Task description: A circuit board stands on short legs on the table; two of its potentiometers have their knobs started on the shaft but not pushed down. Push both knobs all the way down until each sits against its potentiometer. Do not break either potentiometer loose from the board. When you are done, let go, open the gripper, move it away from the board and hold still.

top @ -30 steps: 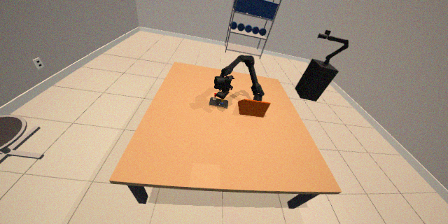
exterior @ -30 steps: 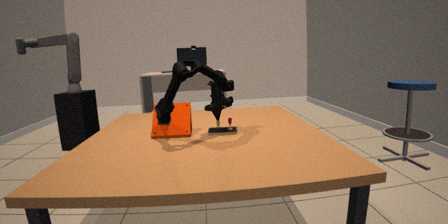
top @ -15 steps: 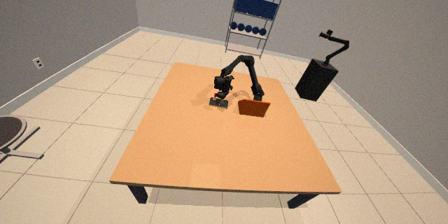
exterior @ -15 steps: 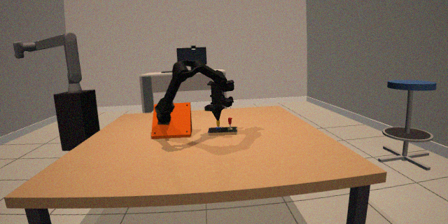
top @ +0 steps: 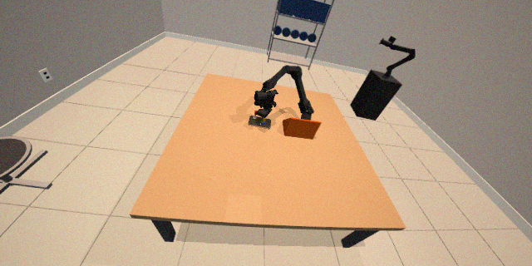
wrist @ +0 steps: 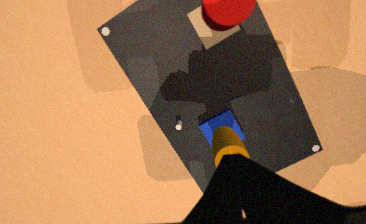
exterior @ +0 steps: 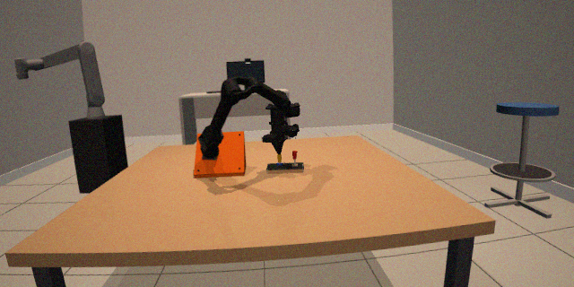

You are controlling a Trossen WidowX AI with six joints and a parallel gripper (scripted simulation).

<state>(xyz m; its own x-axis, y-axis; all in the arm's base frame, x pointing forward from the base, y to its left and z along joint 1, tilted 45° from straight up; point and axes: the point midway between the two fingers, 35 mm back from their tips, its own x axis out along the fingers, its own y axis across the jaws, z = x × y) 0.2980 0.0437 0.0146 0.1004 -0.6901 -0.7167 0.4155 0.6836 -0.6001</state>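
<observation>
The dark circuit board (top: 253, 123) (exterior: 270, 168) (wrist: 279, 112) stands on the table. A yellow knob (exterior: 279, 158) (wrist: 229, 147) is over the blue potentiometer (wrist: 229, 120). My gripper (exterior: 279, 152) (wrist: 231, 162) is shut, nothing between its fingers, with its tips at the top of the yellow knob. Whether that knob sits against its potentiometer is hidden from here. A red knob (exterior: 294, 154) (wrist: 229, 11) stands high above the pale potentiometer (wrist: 199, 25), with a thin shaft showing below it in the exterior view.
An orange slanted panel (top: 300, 129) (exterior: 229, 154) stands on the table beside the board, close to the arm's base. The red knob stands close beside the gripper. A shelf, a stool and another arm on a black pedestal are off the table.
</observation>
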